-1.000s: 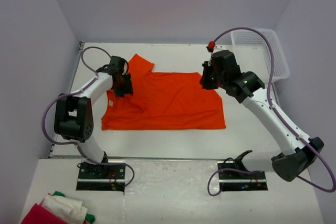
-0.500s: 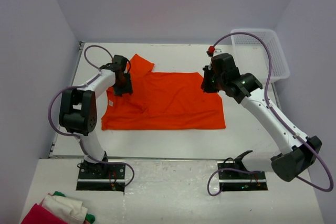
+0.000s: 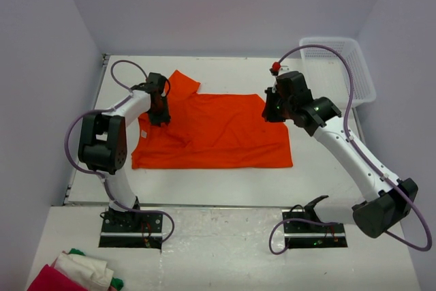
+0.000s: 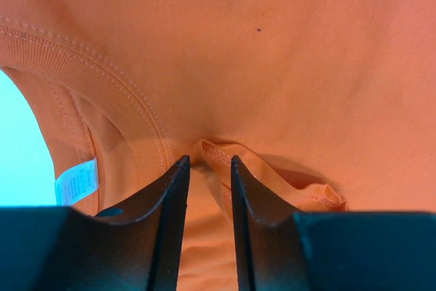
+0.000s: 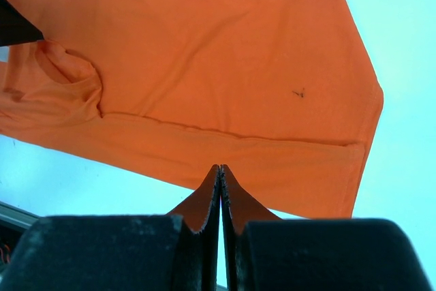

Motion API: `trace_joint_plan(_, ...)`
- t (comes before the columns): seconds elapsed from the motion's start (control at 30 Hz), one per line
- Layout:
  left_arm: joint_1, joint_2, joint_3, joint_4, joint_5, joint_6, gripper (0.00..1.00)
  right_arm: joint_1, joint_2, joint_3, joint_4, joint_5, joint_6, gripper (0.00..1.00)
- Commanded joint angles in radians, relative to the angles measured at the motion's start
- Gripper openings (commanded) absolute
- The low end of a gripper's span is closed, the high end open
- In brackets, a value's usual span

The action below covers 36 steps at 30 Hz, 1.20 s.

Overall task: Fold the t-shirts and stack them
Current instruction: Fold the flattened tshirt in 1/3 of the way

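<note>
Shirt (image 3: 218, 131) flat on table (image 3: 225, 185), tabletop showing past every edge, left gripper (image 4: 206, 163) closing on a collar fold, right gripper (image 5: 220, 170) closed at far right corner, basket (image 3: 338, 66) beyond.

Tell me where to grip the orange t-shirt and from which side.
Pinch the t-shirt at its ribbed collar on the left end, coming down from above at that edge. The cloth lies flat on the table, and the collar's thick rim, with the puckered fold beside it, probably offers a ridge that can be pinched.
</note>
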Motion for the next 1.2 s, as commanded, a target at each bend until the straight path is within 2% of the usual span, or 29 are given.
trace_joint_plan(0.0, -0.002, 0.008, 0.017, 0.001, -0.002, 0.023, 0.31, -0.003, -0.035, -0.007, 0.030, -0.019, -0.016, 0.01)
trace_joint_plan(0.4, -0.005, 0.024, 0.000, -0.007, -0.008, 0.023, 0.31, -0.029, -0.061, -0.042, 0.041, -0.039, -0.019, 0.01)
trace_joint_plan(0.47, -0.005, 0.025, -0.010, -0.005, -0.009, 0.022, 0.28, -0.029, -0.062, -0.048, 0.048, -0.044, -0.018, 0.01)
trace_joint_plan(0.5, -0.005, 0.027, -0.012, -0.005, -0.009, 0.023, 0.22, -0.032, -0.061, -0.050, 0.050, -0.048, -0.018, 0.01)
trace_joint_plan(0.6, -0.005, 0.028, -0.012, -0.002, -0.011, 0.026, 0.13, -0.031, -0.061, -0.059, 0.054, -0.050, -0.016, 0.01)
trace_joint_plan(0.63, -0.005, 0.028, -0.010, -0.004, -0.013, 0.026, 0.03, -0.032, -0.061, -0.062, 0.057, -0.050, -0.016, 0.01)
trace_joint_plan(0.67, -0.005, 0.028, -0.009, -0.004, -0.014, 0.026, 0.00, -0.032, -0.061, -0.065, 0.061, -0.050, -0.016, 0.01)
trace_joint_plan(1.17, -0.076, -0.061, 0.175, -0.074, -0.055, 0.036, 0.00, -0.034, -0.029, -0.079, 0.071, -0.050, -0.015, 0.01)
